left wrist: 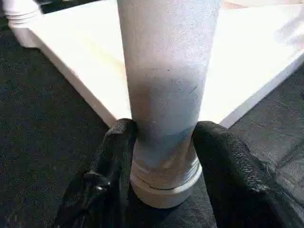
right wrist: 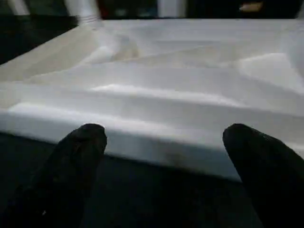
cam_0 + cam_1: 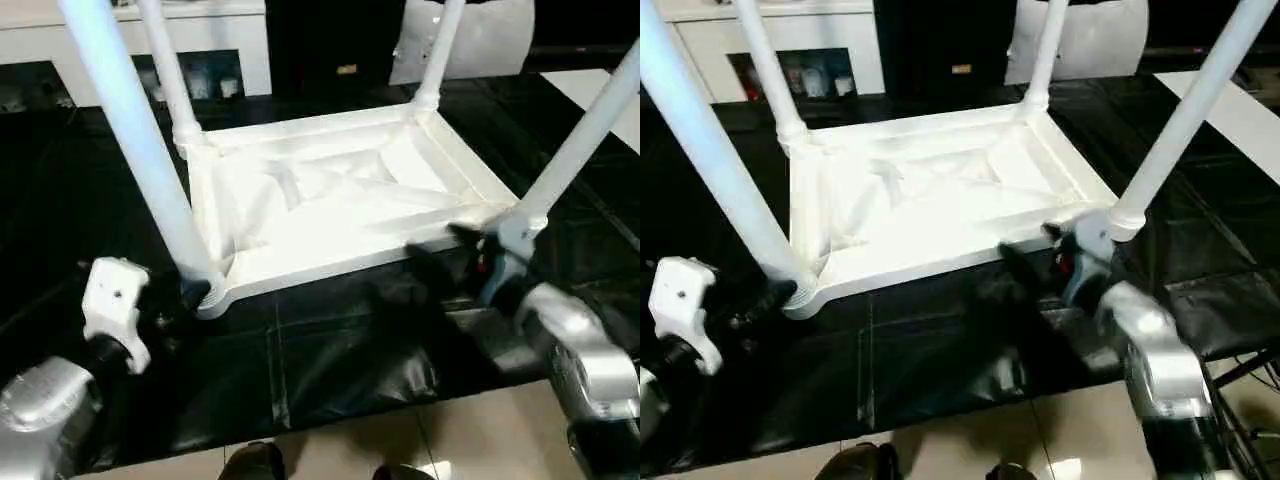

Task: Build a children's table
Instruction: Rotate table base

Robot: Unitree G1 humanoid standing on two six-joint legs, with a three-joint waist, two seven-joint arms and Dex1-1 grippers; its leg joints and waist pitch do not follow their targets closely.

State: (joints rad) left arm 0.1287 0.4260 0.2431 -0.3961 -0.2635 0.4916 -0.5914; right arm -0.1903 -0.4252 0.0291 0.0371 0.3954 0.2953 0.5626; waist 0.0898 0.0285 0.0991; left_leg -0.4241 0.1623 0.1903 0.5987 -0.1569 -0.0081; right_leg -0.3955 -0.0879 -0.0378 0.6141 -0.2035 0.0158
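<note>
One children's table (image 3: 330,200) lay upside down on the black surface (image 3: 330,360), all four legs (image 3: 135,150) standing in its corner sockets. The left gripper (image 1: 164,156) clasped the near-left leg just above its socket. The right gripper (image 2: 166,156) hung spread beside the table's near edge, grasping nothing. Two shoes (image 3: 255,462) showed below on the floor.

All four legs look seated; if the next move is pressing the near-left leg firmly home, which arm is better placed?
Left, probably. The left pincer already clasps the near-left leg just above its corner socket. The right pincer is open, facing the table top rim without touching any leg.
</note>
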